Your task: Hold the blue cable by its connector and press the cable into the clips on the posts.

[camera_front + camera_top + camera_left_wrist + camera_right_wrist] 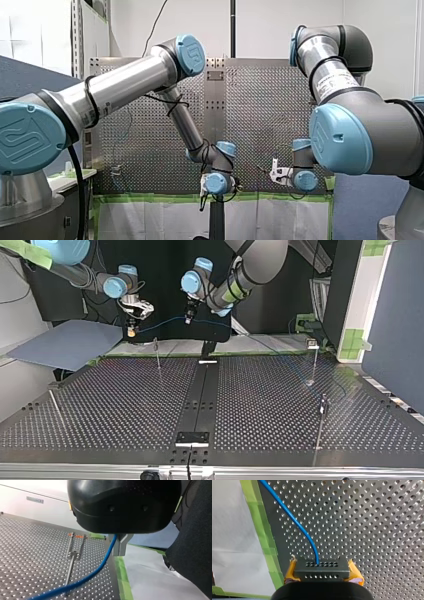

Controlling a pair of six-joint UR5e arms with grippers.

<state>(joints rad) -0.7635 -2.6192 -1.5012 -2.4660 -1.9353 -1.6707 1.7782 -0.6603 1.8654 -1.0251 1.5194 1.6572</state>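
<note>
The blue cable [165,322] hangs in the air between my two grippers, above the table's far edge in the top view. My right gripper [322,573] is shut on the cable's black connector [322,567], which sits between its yellow pads [355,573]; the cable [297,525] leaves the connector's top. In the top view that gripper [131,326] is at the left. My left gripper [118,551], black with metal fingers, is shut on the cable [100,567], which runs down from it over the table. In the top view it [190,316] holds the cable further right. A thin post [157,351] stands below the span between them.
More posts stand at the top view's right, one far [314,360] and one nearer [322,412]. In the left wrist view a post with a clip [74,553] rises from the perforated table [30,555]. Green tape [265,542] marks the table's edge. A grey sheet [65,342] lies at the far left.
</note>
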